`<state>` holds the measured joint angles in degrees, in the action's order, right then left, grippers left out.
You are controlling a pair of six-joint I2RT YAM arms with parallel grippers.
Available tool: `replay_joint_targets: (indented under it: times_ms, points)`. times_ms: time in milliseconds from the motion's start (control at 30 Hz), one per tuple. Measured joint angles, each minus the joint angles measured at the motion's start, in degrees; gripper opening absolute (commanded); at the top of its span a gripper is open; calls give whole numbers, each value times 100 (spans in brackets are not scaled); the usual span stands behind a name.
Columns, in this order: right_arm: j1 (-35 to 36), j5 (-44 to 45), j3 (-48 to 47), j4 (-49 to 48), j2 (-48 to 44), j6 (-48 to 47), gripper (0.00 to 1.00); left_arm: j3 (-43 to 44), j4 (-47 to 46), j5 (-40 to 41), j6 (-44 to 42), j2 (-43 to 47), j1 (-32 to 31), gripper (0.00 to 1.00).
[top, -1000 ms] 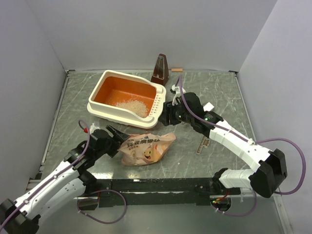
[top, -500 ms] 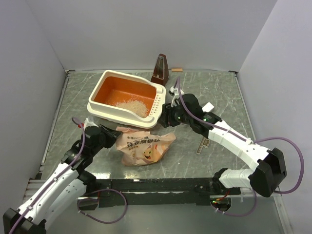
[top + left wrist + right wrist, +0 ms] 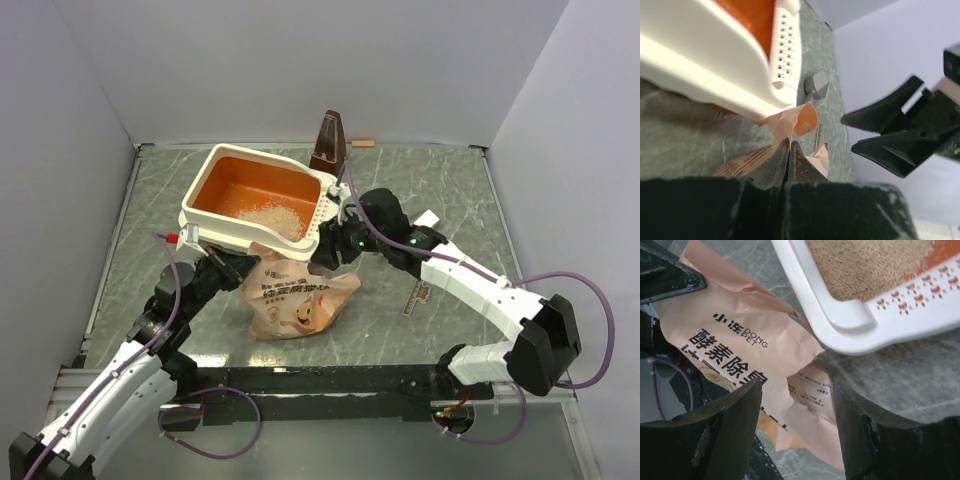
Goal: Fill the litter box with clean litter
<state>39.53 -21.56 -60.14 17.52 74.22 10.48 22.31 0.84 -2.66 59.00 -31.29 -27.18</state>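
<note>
The litter box (image 3: pixel 222 222), cream with an orange inside, stands at the table's middle back. A small heap of clean litter (image 3: pixel 270 217) lies near its slotted rim (image 3: pixel 920 287). The crinkled tan bag (image 3: pixel 300 295) lies just in front of the box, its upper edge raised against the box wall. My left gripper (image 3: pixel 243 266) is shut on the bag's upper left edge; in the left wrist view paper (image 3: pixel 790 122) sticks out from the closed jaw tips. My right gripper (image 3: pixel 797 390) stands open over the bag's torn opening (image 3: pixel 815 390), a finger on each side, beside the box corner.
A dark brown pyramid-shaped object (image 3: pixel 329 141) and a small wooden piece (image 3: pixel 362 143) stand at the back edge. A printed slip (image 3: pixel 417 295) lies on the table under the right arm. Walls close in the table at the back and on both sides.
My left gripper moved in to the bag and shut on its upper edge, pulling it up toward the box. My right gripper came down-left over the bag's opening and widened.
</note>
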Motion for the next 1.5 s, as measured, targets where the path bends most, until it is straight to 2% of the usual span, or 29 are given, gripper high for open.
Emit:
replay_joint_targets:
  times_ms: [300, 567, 733, 900, 1067, 1333, 1367, 1400, 1433, 1467, 1500]
  points:
    - [17, -1257, -127, -584, 216, -1620, 77, -721, -1561, -667, -638, 413, 92, 1]
    - [35, -2057, -520, -903, 584, -3064, 80, -809, -1965, -1488, -1014, 651, 125, 1]
    - [35, -2667, -1392, -251, 1322, -4015, 80, -962, -2094, -1764, -1134, 935, 131, 1]
    - [37, -3379, -1834, 531, 1714, -4640, 79, -1010, -2116, -1860, -1202, 1023, 160, 1]
    - [83, -3770, -1926, 1158, 1797, -5056, 78, -1010, -2164, -1919, -1283, 975, 160, 1]
    - [321, -3814, -1781, 1283, 1797, -5187, 77, -1008, -2369, -1993, -1314, 820, 175, 1]
    - [391, -3799, -1759, 1250, 1797, -5167, 66, -1008, -2387, -2006, -1314, 804, 177, 1]
    - [450, -3781, -1722, 1174, 1799, -5128, 50, -1008, -2396, -2013, -1314, 793, 177, 1]
    - [494, -3768, -1692, 1093, 1805, -5108, 19, -1008, -2411, -2022, -1311, 785, 184, 1]
    - [549, -3731, -1655, 981, 1818, -5047, 0, -1008, -2415, -2035, -1309, 782, 188, 1]
    - [592, -3646, -1639, 868, 1845, -4999, 0, -1008, -2417, -2076, -1305, 785, 188, 1]
